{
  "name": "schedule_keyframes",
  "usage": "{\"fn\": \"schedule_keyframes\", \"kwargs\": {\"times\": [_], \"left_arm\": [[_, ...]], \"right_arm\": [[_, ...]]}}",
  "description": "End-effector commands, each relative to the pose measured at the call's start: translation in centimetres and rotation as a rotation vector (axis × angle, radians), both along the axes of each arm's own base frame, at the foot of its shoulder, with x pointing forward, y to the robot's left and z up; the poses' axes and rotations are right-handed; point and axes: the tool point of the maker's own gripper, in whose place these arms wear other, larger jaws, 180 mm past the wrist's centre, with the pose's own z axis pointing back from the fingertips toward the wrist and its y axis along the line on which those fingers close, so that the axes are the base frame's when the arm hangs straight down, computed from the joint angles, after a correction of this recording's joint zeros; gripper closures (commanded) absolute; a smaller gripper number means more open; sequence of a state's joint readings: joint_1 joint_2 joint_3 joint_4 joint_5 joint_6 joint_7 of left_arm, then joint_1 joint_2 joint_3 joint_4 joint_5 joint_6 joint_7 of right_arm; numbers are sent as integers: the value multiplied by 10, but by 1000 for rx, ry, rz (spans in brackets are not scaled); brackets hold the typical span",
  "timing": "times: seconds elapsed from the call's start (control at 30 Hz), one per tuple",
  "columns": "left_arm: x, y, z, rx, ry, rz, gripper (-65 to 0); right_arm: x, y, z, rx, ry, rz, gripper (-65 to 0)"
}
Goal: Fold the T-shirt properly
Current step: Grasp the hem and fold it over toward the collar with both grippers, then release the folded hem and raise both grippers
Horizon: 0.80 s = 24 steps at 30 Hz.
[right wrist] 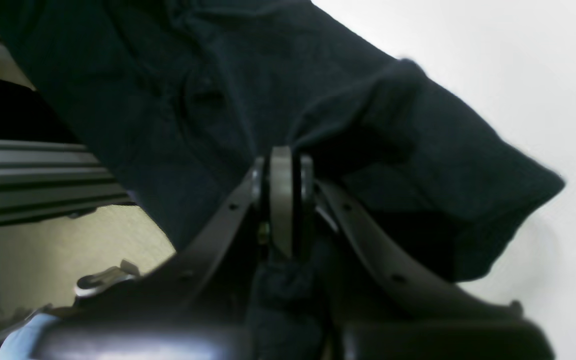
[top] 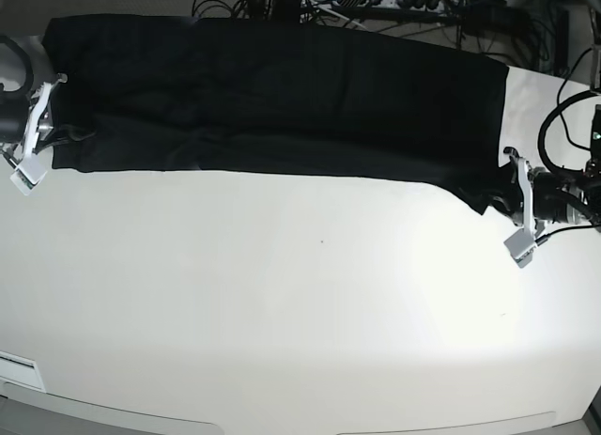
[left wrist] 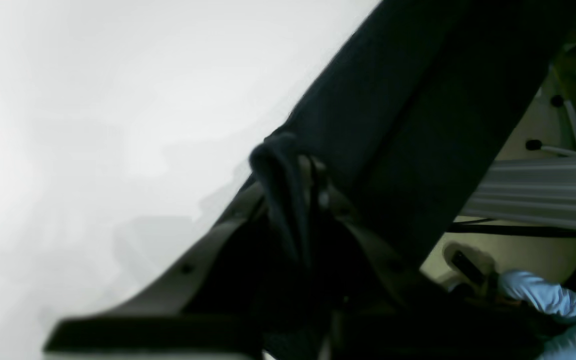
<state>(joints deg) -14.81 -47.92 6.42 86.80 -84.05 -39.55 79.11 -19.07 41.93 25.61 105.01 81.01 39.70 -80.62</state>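
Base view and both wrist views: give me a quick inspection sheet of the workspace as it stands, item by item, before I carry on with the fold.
Surface: white table, near part bare.
Job's things: large black cloth T-shirt stretched as a wide band along the far edge, plain black side showing; no print seen.
Clutter: nothing seen on the table.
Grippers: left gripper shut on the T-shirt's near corner; right gripper shut on the opposite end.
Cables: tangle of black cables behind the far edge; more cable by the left arm.
Surroundings: grey aluminium rail and a person's leg in light blue trousers past the table edge.
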Motion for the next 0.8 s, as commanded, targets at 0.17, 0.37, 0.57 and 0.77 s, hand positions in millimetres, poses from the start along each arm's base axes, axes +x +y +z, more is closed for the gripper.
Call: {"fn": "schedule_keyframes", "kwargs": {"times": [0.17,0.37,0.57,0.77], "left_arm": [[-38,10,-27,25,149,32,-126],[-72,29,-54,118,239,22,-366],[-46,71,-66,328,134,169,-366],[-37,74,-62,319,102,209,-366]], "right_arm": [[7,1,3,-4,-42,-16,-49],[7,0,3,-7,-42,-15,-270],[12,3,7,18,-73,-28,-270],[31,-11,8,-34,-152,-124,-270]]}}
